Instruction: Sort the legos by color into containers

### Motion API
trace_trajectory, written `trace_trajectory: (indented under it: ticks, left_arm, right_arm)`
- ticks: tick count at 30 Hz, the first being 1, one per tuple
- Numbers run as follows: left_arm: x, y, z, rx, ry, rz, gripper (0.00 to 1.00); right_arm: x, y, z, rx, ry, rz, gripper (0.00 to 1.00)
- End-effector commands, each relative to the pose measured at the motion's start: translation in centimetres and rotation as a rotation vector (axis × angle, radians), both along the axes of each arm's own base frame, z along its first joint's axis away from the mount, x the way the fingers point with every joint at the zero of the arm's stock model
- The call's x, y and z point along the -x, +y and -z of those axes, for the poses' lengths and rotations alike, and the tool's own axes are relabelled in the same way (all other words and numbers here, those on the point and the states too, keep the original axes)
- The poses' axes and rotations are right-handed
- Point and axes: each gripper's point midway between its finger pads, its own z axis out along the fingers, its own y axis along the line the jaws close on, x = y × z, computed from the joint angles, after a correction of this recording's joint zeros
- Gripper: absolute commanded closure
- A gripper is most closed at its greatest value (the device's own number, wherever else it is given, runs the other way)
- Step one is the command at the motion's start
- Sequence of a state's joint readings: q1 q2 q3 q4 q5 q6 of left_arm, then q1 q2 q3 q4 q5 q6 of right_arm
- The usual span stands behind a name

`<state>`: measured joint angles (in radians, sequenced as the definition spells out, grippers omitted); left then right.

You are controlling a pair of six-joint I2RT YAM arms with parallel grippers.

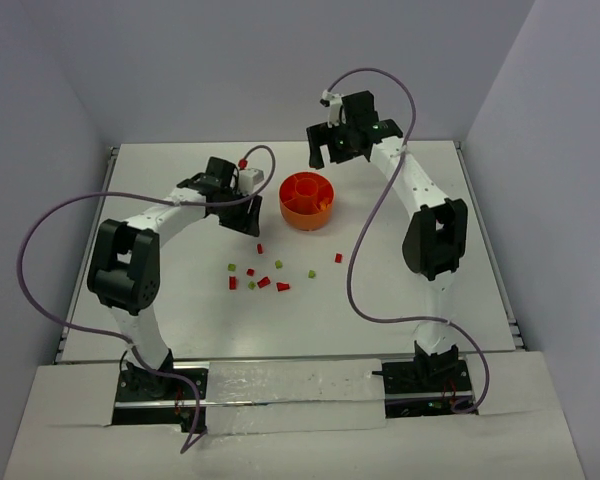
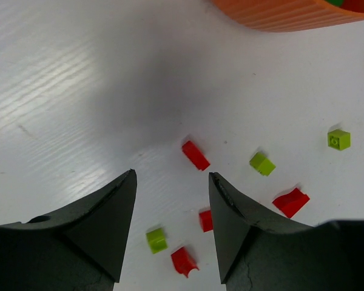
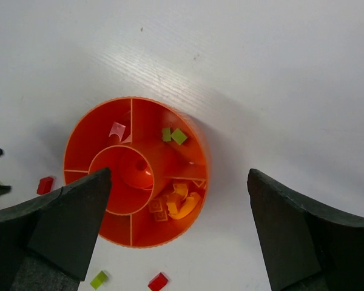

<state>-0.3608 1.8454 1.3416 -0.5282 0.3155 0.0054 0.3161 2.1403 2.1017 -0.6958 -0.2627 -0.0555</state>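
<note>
The round orange bowl (image 1: 307, 200) stands mid-table with dividing walls around a central cup. In the right wrist view its rim (image 3: 202, 159) shows two green legos (image 3: 174, 135) in one compartment, orange and yellow ones (image 3: 177, 200) in another, and a pale piece (image 3: 117, 129) in a third. My right gripper (image 3: 179, 172) hangs wide open above the bowl, holding nothing. Loose red and green legos (image 1: 264, 281) lie in front of the bowl. My left gripper (image 2: 172, 174) is open over them, a red lego (image 2: 195, 155) just past its tips, a green one (image 2: 156, 240) below.
Both arms reach in from the near edge; the left gripper (image 1: 244, 216) is left of the bowl and the right gripper (image 1: 326, 152) behind it. Grey walls enclose the white table (image 1: 180, 200). Purple cables loop over each arm.
</note>
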Motion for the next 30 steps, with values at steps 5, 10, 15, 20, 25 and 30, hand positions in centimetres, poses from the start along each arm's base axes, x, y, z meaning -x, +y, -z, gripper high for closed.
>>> trace_trajectory:
  ticks: [5,10,15,20,25,30]
  left_arm:
    - [-0.6,-3.4,0.7,-0.095,-0.025,-0.078,0.45]
    - [-0.6,-3.0,2.7,-0.156,0.030,-0.151,0.46]
    - [-0.8,-2.5,3.6,-0.200,0.047,-0.164,0.47]
    - [0.0,-1.9,4.2,-0.236,0.070,-0.157,0.48]
    - [2.2,-1.8,4.8,-0.246,0.112,-0.116,0.49]
    - [3.4,-2.3,5.2,-0.237,0.130,-0.083,0.52]
  right_arm:
    - [0.1,-4.6,-6.4,0.015,-0.138,0.107,0.00]
    - [0.4,-5.9,-6.9,0.011,-0.139,0.124,0.00]
    - [0.4,-7.1,-6.9,0.011,-0.136,0.139,0.00]
    - [0.5,-7.7,-6.6,0.007,-0.125,0.142,0.00]
    - [0.4,-8.1,-6.3,0.009,-0.118,0.146,0.00]
    - [0.5,-8.2,-6.2,0.008,-0.112,0.143,0.00]
